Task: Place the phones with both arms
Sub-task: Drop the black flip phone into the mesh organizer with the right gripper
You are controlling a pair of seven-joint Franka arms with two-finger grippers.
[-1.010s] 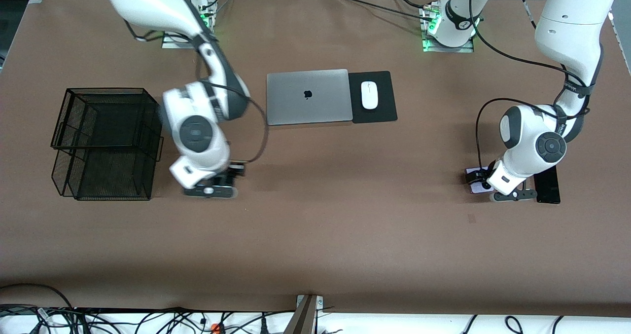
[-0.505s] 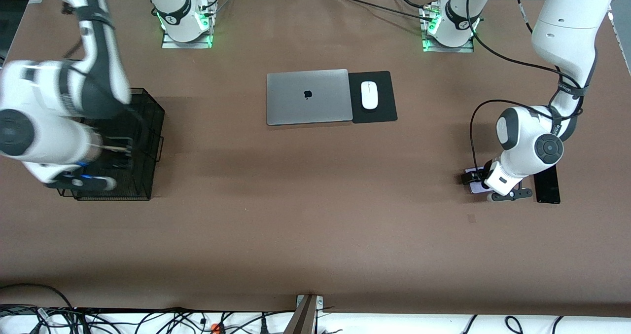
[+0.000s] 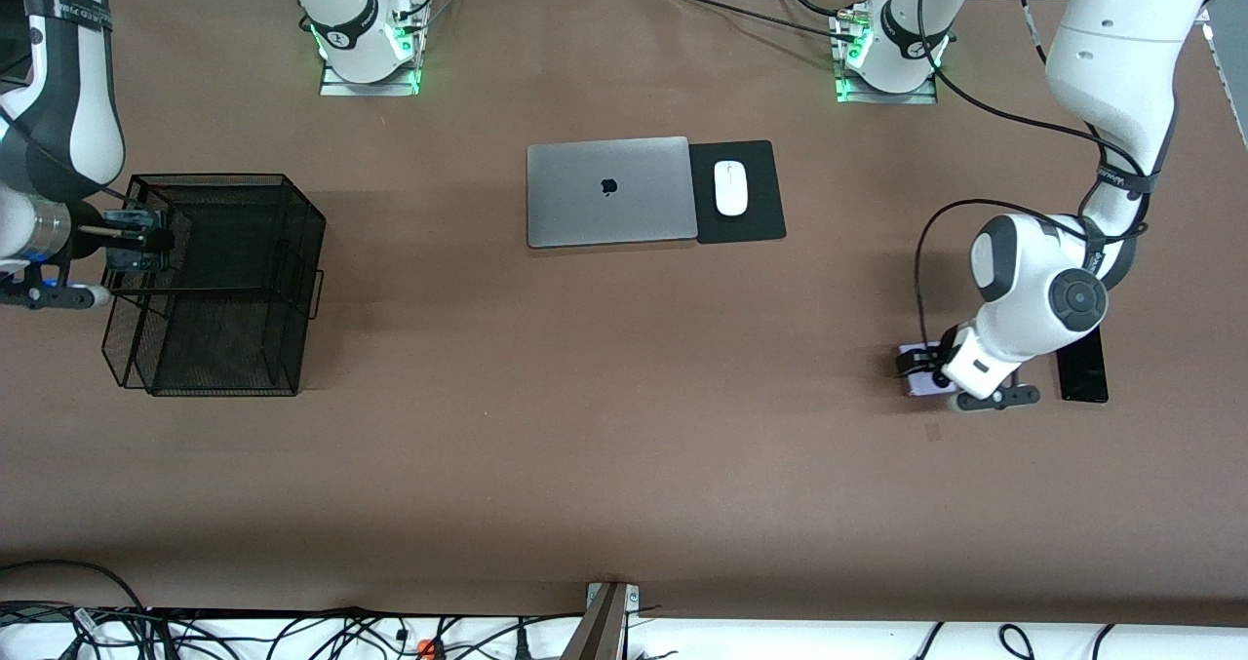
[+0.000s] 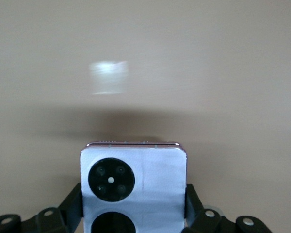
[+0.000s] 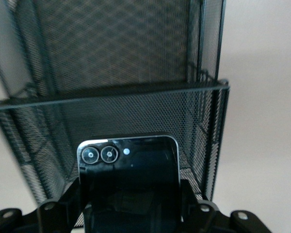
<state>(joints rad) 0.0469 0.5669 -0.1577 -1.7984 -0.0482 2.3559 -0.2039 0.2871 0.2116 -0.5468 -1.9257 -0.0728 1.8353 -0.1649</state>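
My right gripper is shut on the squarish black folded phone and holds it at the outer rim of the black mesh basket. In the right wrist view, the gripper has the basket's mesh wall straight ahead. My left gripper is shut on the lavender-white phone, low over the table at the left arm's end. In the left wrist view, this phone with its two black circles sits between the fingers. The long slim black slab lies on the table beside the left gripper.
A closed grey laptop lies at mid-table, with a white mouse on a black pad beside it. The basket has two tiers. Cables run along the table edge nearest the camera.
My right arm swung with the black phone from beside the basket's inner end, across it, to its outer rim. My left gripper shifted slightly toward the table's middle with the lavender phone.
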